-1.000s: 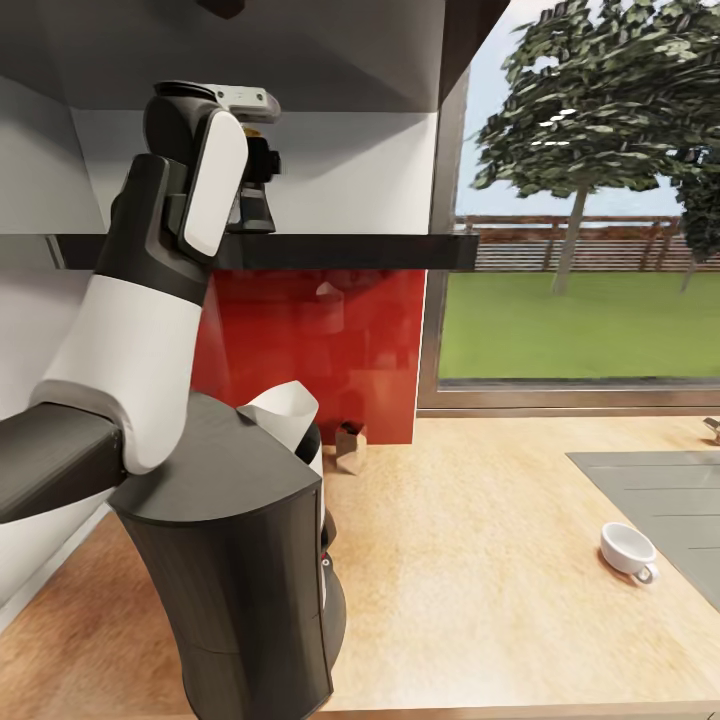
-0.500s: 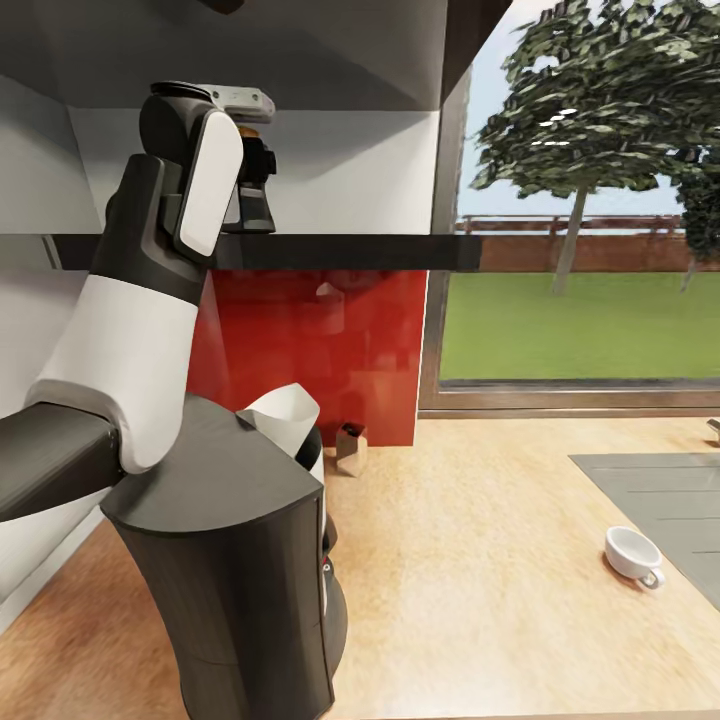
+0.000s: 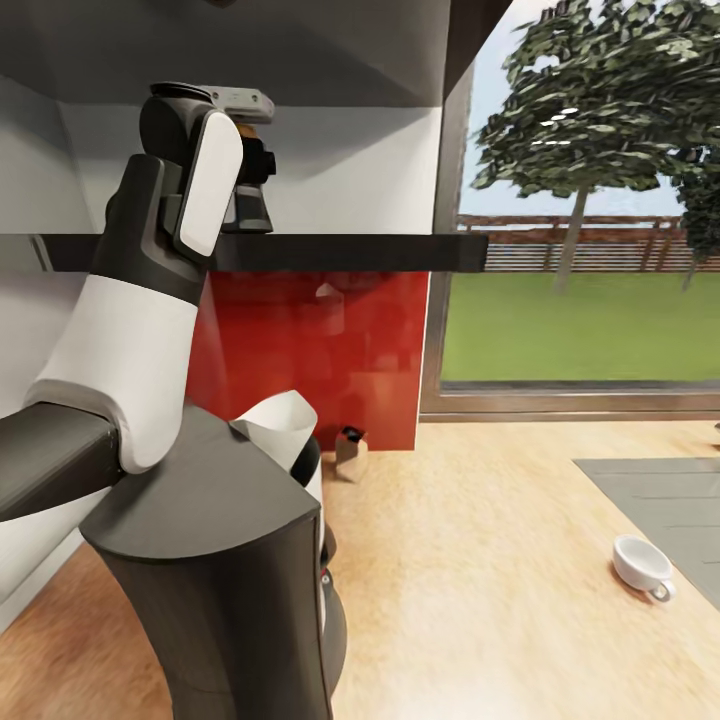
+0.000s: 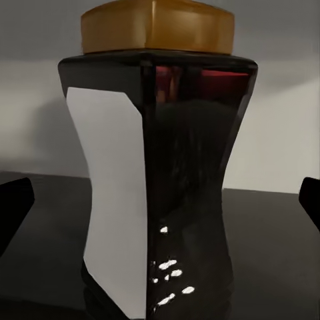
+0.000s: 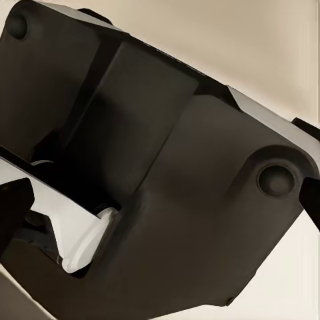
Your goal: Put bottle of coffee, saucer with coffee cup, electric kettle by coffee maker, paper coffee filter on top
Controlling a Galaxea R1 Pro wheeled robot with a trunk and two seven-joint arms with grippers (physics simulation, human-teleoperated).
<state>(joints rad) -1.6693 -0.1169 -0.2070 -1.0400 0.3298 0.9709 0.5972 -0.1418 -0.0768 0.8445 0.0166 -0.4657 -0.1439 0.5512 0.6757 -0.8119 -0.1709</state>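
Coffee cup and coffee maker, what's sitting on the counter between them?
Nothing: in the head view, bare tan counter runs from the coffee maker to the cup. A small brown object stands farther back, by the red wall.

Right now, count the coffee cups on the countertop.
1. The coffee cup sits on the kitchen countertop at the robot's right, beside a grey inset panel. The coffee maker could hide others.

red backsplash (image 3: 340,350) | window (image 3: 590,200) | tree (image 3: 590,110) | lawn (image 3: 580,325) | fence (image 3: 600,255)
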